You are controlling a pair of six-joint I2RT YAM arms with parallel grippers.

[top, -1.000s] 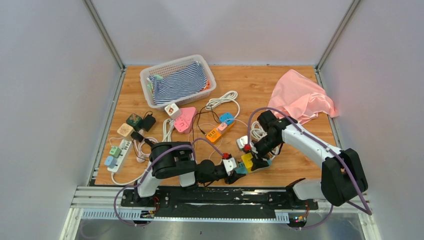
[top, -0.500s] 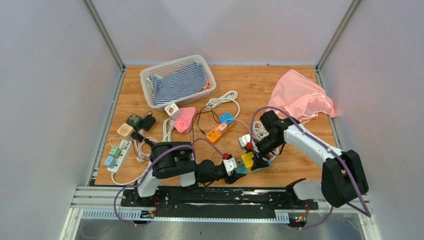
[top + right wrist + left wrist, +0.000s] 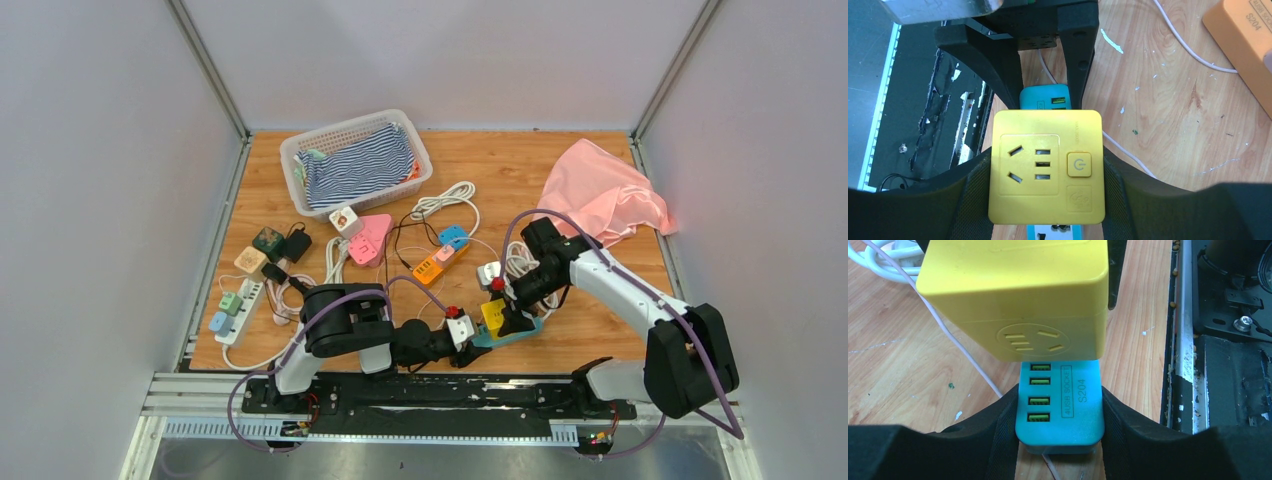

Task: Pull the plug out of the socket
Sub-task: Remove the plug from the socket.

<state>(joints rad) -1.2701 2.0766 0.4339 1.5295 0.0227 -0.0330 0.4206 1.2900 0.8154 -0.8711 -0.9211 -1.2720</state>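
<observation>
The left gripper point(image 3: 1059, 396) is clamping the near end of the teal power strip point(image 3: 1060, 407). Its black fingers point(image 3: 1000, 435) are pressing on the strip's two long sides, the jaws partway apart at the strip's width. It is holding the strip low over the wooden table point(image 3: 903, 370).

The right gripper point(image 3: 1046, 161) is grasping the yellow cube plug point(image 3: 1046, 172). Its pads are sitting flat on the cube's two opposite sides, and the cube's width is keeping the jaws about half apart.

The cube is hanging slightly tilted over the strip's top face, just past the four green USB ports. Whether its prongs are clear of the socket cannot be told.

Seen from above, the two grippers are meeting near the table's front edge. An orange power strip point(image 3: 1243, 45) is lying just beyond them. Well back are a white basket point(image 3: 340, 127) holding a striped cloth point(image 3: 355, 165) and a pink cloth point(image 3: 600, 195).
</observation>
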